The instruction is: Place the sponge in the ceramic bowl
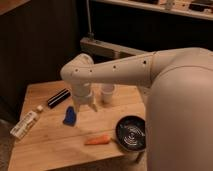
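The blue sponge point(69, 116) sits on the wooden table point(45, 147), left of centre. My gripper point(84, 106) hangs at the end of the white arm above and to the right of it. Its fingers are spread apart, open, with nothing between them. Whether the left finger point(76, 105) and the sponge touch I cannot tell. The black ceramic bowl point(132, 134) stands at the table's front right corner, partly hidden by the robot's white body, and holds nothing.
A black rectangular bar point(57, 97) lies behind the sponge at the left. A white cup point(107, 93) stands just right of the gripper. An orange carrot point(97, 140) lies in front, beside the bowl. A small bottle point(25, 124) lies near the left edge.
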Robot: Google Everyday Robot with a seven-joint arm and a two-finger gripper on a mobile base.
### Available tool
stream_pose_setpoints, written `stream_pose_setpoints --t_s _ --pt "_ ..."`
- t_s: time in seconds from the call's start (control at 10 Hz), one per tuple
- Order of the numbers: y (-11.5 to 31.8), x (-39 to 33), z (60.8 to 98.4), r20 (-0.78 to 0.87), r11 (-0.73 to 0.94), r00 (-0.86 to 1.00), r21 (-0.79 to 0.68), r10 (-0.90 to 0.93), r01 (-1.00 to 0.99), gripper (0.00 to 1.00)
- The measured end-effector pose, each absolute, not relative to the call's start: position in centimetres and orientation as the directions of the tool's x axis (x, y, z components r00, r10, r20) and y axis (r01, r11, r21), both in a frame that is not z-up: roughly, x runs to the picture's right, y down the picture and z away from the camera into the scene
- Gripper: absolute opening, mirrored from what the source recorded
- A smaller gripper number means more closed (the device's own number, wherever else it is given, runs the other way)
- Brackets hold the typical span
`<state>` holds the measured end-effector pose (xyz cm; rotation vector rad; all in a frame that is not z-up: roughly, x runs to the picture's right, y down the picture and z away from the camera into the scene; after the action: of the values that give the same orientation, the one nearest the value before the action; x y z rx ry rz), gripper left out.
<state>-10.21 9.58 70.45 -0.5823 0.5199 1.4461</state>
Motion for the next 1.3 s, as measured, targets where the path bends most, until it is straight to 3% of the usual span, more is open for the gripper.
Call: stream_pose_setpoints --t_s 0.6,1.1,1.3 --pt "8.5 -10.5 71.4 -0.675 0.022 0.053 -0.055 0.736 -0.998 0.65" --pt "4.5 -7.0 75.6 -0.696 -0.228 -0.107 -0.084 0.71 -0.97 0.65" --pt "4.8 -6.5 75.9 -0.703 -0.361 -0.11 -0.22 0.703 -0.906 0.65"
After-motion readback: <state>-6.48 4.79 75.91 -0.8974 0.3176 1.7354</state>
